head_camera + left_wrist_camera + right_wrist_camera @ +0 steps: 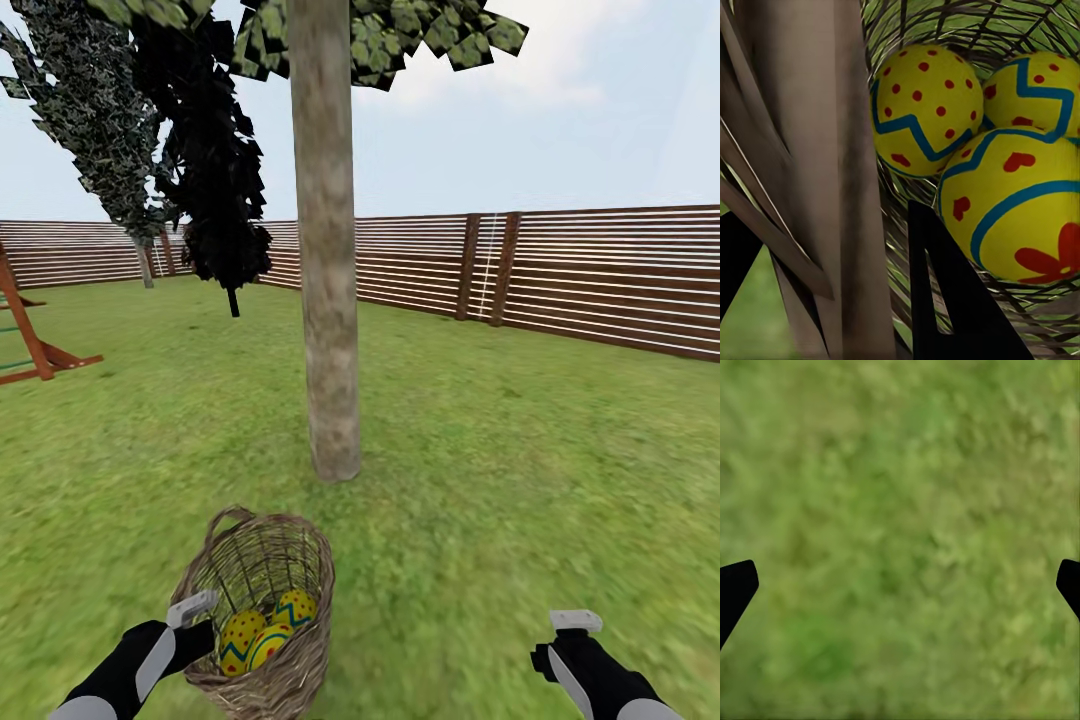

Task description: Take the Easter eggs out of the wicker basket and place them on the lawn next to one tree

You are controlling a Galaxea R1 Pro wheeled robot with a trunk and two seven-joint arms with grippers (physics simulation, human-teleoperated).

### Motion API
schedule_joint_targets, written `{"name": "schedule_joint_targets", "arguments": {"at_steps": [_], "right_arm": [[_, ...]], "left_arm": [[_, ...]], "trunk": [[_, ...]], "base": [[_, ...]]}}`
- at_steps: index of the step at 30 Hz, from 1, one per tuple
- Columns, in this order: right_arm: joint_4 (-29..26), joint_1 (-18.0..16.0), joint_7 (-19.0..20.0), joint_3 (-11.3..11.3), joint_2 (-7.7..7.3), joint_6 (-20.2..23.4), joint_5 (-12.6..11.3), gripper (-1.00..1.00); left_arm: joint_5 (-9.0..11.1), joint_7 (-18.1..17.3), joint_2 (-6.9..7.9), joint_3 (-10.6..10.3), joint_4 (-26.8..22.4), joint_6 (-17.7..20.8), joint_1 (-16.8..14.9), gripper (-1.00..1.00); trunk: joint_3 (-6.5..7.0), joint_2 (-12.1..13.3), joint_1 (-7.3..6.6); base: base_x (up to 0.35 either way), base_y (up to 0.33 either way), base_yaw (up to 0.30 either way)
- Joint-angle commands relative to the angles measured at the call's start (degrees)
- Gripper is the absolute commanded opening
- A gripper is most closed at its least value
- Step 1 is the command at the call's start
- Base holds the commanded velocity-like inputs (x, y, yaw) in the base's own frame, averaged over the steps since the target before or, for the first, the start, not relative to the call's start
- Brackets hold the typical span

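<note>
Holding at zero eggs placed: all three Easter eggs (262, 632) sit in the wicker basket (262, 610), none on the lawn (520, 480) yet.

Basket is tipped, mouth facing the robot, and appears lifted by the left gripper (198, 622). In the left wrist view the rim (817, 172) runs between the two fingers (952, 300), so the left looks clamped on the basket wall. Eggs (967, 142) are bunched together just inside.

Tree (326, 260) with the pale trunk stands right ahead, its base near the basket, so the drop-off spot is effectively reached.

Right gripper (572, 630) hangs over bare grass (900, 525), fingers spread wide, holding nothing.

Left to do, as I judge it: get each egg out, likely with the free right hand, and set all three on the grass beside that trunk. Playset and fence are well off, no obstruction.
</note>
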Motion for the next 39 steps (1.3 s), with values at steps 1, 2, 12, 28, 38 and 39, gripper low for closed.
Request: {"name": "schedule_joint_targets", "arguments": {"at_steps": [1,2,12,28,38,39], "right_arm": [[-0.11,-0.02,-0.36,0.45,-0.05,0.33,-0.47,1.0],[-0.11,-0.02,-0.36,0.45,-0.05,0.33,-0.47,1.0],[-0.11,-0.02,-0.38,0.52,-0.05,0.36,-0.5,1.0],[-0.11,-0.02,-0.37,0.51,-0.05,0.33,-0.51,1.0],[-0.11,-0.02,-0.37,0.54,0.03,0.33,-0.51,1.0],[-0.11,-0.02,-0.38,0.54,0.02,0.33,-0.51,1.0]], "left_arm": [[0.78,0.08,-0.03,0.24,-0.14,0.33,-0.03,-1.0],[0.78,0.08,-0.03,0.24,-0.14,0.33,-0.03,-1.0],[0.78,0.08,-0.04,0.24,-0.14,0.33,-0.03,-1.0],[0.78,0.08,-0.04,0.24,-0.14,0.33,-0.03,-1.0],[0.78,0.08,-0.12,0.24,-0.14,0.33,-0.03,-1.0],[0.78,0.08,-0.12,0.24,-0.14,0.33,-0.03,-1.0]], "trunk": [[-0.06,-0.03,-0.01],[-0.06,-0.03,-0.01],[-1.49,-3.24,1.75],[-3.29,-7.25,3.94],[-4.37,-9.66,5.26],[-4.54,-10.06,5.48]], "base": [[0.0,0.0,0.0],[0.0,0.0,0.0],[0.0,0.0,0.0],[0.0,0.0,0.0],[0.0,0.0,0.0],[0.0,0.0,0.0]]}}
